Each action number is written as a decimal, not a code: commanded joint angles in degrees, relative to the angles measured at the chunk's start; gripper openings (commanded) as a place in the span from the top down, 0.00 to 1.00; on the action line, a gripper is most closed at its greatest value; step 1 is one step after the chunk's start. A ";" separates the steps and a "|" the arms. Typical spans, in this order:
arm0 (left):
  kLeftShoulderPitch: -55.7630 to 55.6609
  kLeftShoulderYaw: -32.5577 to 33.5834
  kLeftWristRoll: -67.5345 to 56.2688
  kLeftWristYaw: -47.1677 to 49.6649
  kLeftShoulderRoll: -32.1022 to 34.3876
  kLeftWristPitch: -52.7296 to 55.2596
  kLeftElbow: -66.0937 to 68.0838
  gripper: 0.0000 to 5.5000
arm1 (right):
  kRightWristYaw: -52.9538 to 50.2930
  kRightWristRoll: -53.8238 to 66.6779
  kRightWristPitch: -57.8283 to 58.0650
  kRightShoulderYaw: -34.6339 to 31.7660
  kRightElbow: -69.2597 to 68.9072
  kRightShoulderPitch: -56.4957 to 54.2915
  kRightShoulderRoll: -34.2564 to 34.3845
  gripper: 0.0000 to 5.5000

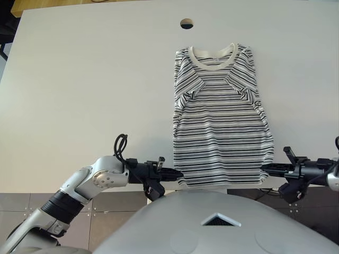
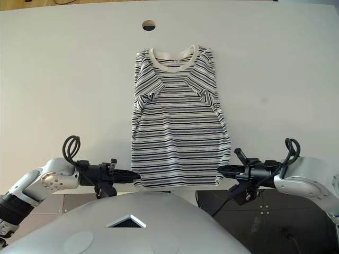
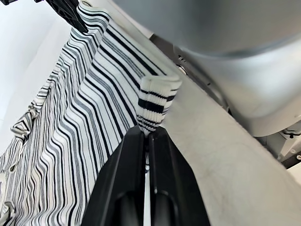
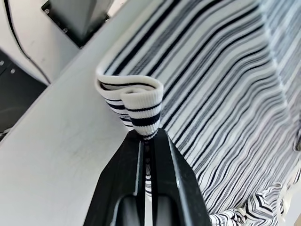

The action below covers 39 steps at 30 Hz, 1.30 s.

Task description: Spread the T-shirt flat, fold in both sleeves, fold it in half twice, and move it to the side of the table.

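A black-and-white striped T-shirt lies on the white table, collar at the far end, both sleeves folded in over the chest. Its hem hangs at the table's near edge. My left gripper is shut on the hem's left corner, and the pinched fabric curls up above its fingers. At the opposite end of the hem, my right gripper is shut on the right corner, which bunches into a small roll.
A round cable hole sits in the table beyond the collar. Wide bare tabletop extends to the left of the shirt, with a narrower strip to its right. The near table edge runs just under the hem.
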 commanded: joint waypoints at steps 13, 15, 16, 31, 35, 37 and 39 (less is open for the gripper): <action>-21.67 12.34 -1.71 19.42 -18.26 4.47 25.81 0.98 | -22.46 7.10 13.34 2.79 20.84 -31.60 31.30 0.98; -28.37 12.03 1.43 23.63 -21.90 5.30 33.71 0.98 | -27.46 3.79 14.59 4.13 26.52 -37.39 35.77 0.98; -31.06 11.86 2.48 25.18 -23.19 5.75 37.21 0.98 | -29.77 2.16 15.16 4.72 29.31 -39.92 37.47 0.98; -58.18 6.09 14.71 44.57 -33.77 11.06 79.85 0.98 | -51.67 -10.43 19.19 13.21 69.59 -66.57 44.98 0.98; -59.30 5.07 15.52 45.51 -35.74 13.50 83.37 0.94 | -54.07 -11.56 20.17 15.76 78.37 -70.82 46.51 0.94; -59.54 5.36 14.98 45.26 -36.55 14.67 84.35 0.88 | -54.53 -11.85 20.92 16.89 82.23 -72.57 47.32 0.87; -60.43 6.64 13.71 45.98 -37.02 17.10 85.20 0.84 | -55.01 -12.06 21.95 17.79 85.70 -74.27 48.19 0.82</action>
